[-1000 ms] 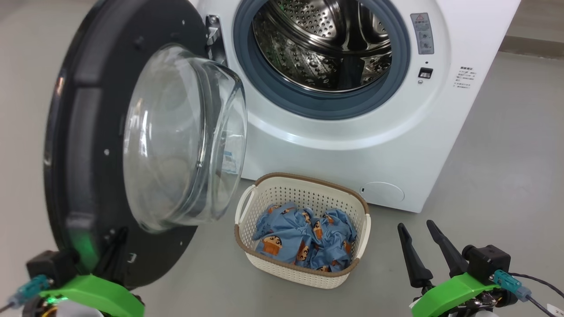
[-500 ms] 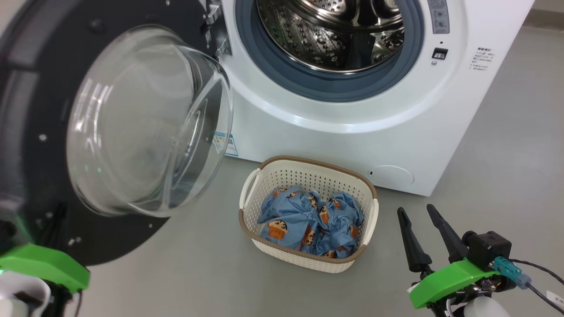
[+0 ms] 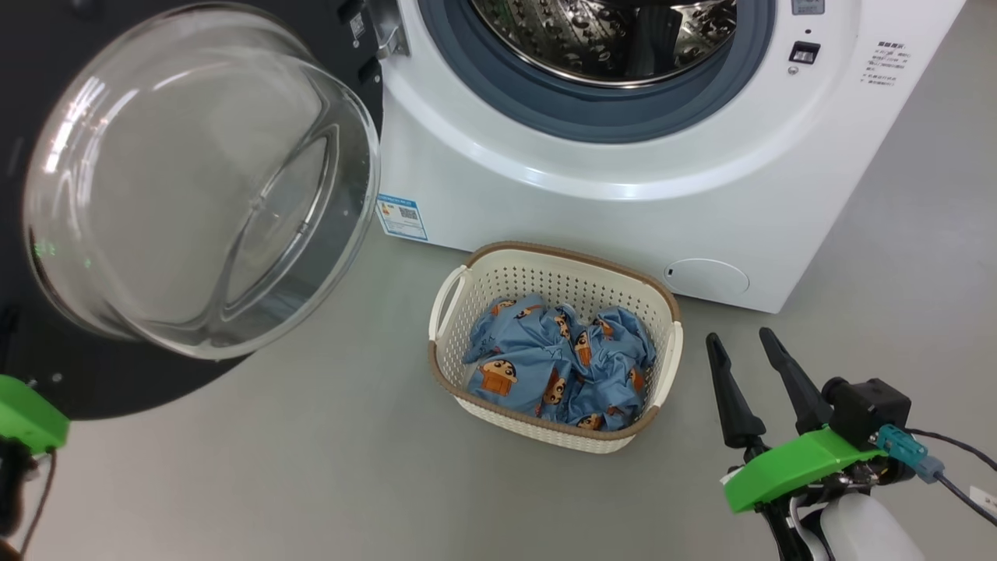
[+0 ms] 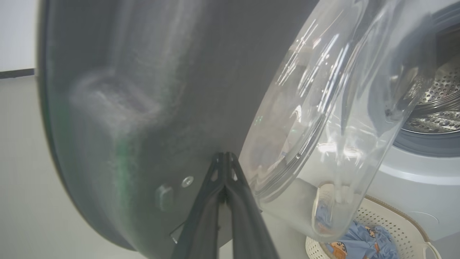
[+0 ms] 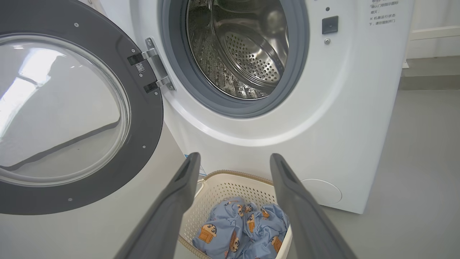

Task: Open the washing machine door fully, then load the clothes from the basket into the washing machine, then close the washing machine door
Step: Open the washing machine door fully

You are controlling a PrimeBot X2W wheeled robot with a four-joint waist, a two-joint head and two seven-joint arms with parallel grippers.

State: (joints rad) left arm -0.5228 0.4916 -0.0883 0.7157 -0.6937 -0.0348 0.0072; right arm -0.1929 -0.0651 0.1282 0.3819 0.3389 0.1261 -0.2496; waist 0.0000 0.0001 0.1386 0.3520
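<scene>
The washing machine door (image 3: 117, 382) stands swung out to the left, with its glass bowl (image 3: 195, 179) facing the room. In the left wrist view my left gripper (image 4: 224, 155) is shut with nothing in it, its tips against the door's black inner rim (image 4: 143, 90) beside the glass bowl (image 4: 323, 126). The washing machine (image 3: 623, 210) shows its steel drum (image 5: 244, 46). The basket (image 3: 467, 389) sits on the floor before it, holding the blue printed clothes (image 3: 557, 362). My right gripper (image 3: 738, 336) hangs open to the basket's right, empty. Its fingers frame the basket (image 5: 230, 175) and clothes (image 5: 237, 230).
Grey floor (image 3: 311, 467) lies bare in front of and left of the basket. The open door overhangs the floor at the left. A blue label (image 3: 401, 218) is on the machine's lower front. A round white service cap (image 3: 707, 276) sits beside the basket.
The door has swung wider open with my left gripper pushing on it, and that arm has slid off to the left. The head camera has tilted down. My right gripper stays open.
</scene>
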